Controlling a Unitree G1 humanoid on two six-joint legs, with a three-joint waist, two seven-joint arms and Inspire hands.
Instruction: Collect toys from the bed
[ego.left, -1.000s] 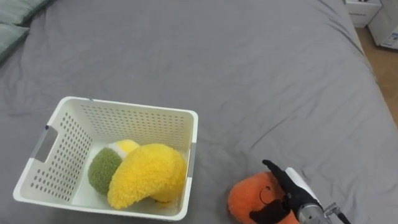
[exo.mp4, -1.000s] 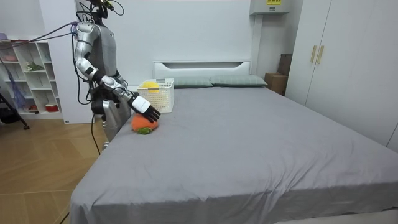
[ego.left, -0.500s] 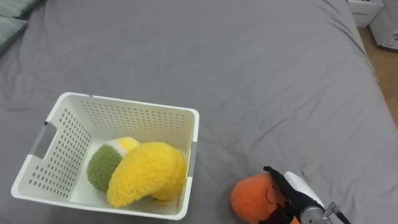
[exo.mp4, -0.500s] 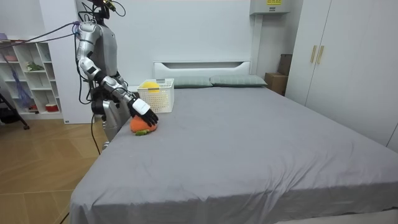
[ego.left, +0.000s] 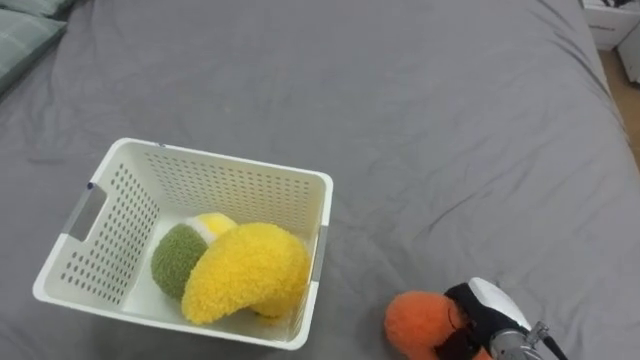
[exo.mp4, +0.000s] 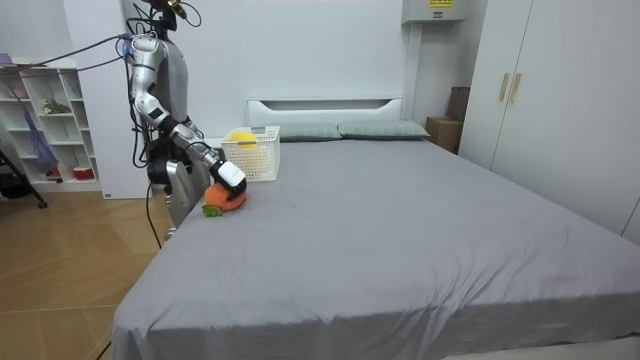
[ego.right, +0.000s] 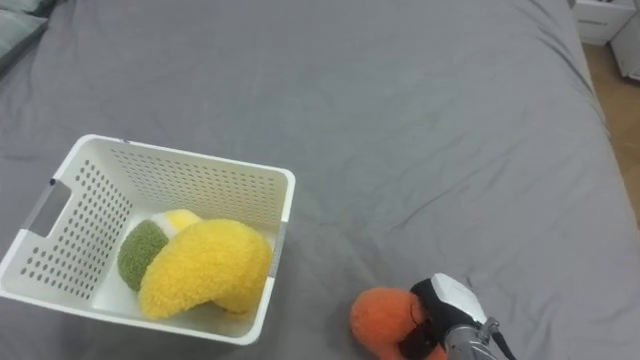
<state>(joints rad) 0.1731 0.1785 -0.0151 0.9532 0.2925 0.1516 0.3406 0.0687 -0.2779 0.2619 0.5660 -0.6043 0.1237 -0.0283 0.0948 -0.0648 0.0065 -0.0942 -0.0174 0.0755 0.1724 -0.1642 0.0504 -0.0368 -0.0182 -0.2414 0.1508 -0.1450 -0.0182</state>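
Fingers of right hand (ego.left: 486, 310) curl round orange plush toy (ego.left: 418, 322), its rounded end toward basket (ego.left: 230, 180).

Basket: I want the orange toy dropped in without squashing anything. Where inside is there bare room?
In the basket, bare floor lies along the left handle wall and far wall, beside the green toy. The near right corner is crowded by the yellow toy. The right hand grips the orange toy.

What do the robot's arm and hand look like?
The right robot hand is black-fingered with a rounded white shell on its back and a metal wrist. In the room view its arm is silver-grey at the top and along the forearm.
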